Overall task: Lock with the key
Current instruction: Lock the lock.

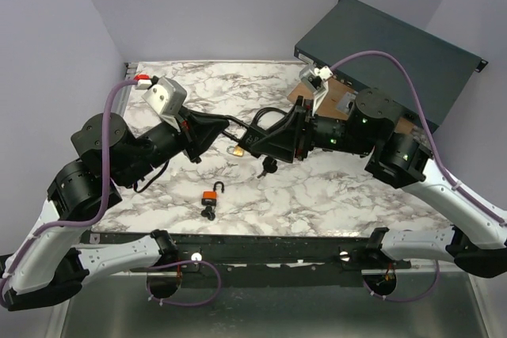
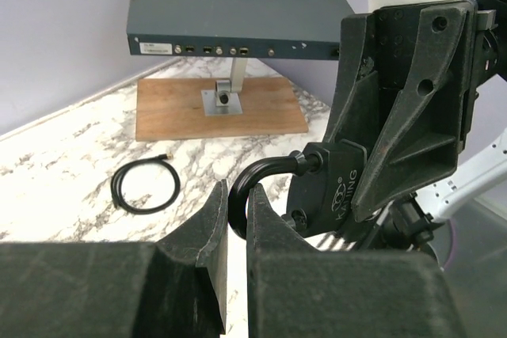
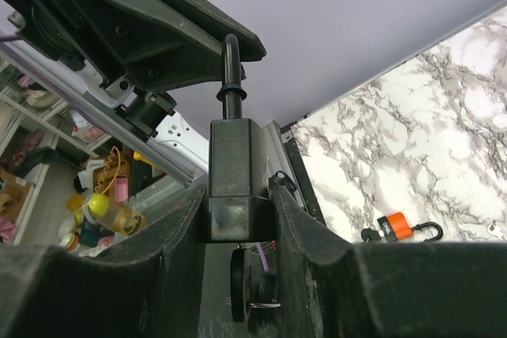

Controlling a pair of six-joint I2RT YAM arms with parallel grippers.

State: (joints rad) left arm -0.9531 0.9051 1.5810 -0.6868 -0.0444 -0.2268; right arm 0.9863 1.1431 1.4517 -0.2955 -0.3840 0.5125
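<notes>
Right claw (image 3: 240, 223) is clenched on the black padlock (image 3: 235, 156), held above the counter (image 1: 333, 187) at the centre of the top view. Left claw (image 2: 236, 219) pinches its shackle (image 2: 269, 170). The lock's long axis runs claw to claw, and the key (image 3: 252, 294) juts from its base, nearest the right claw.

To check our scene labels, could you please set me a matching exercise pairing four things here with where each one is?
Things:
1. black padlock
2. orange padlock
3. black cable
4. wooden board

Places:
A. under the stand of the grey box
B. held off the table
C. coiled on the marble
D. lying on the marble, shackle open

Pairs: 1-B, 2-D, 3-C, 4-A.
</notes>
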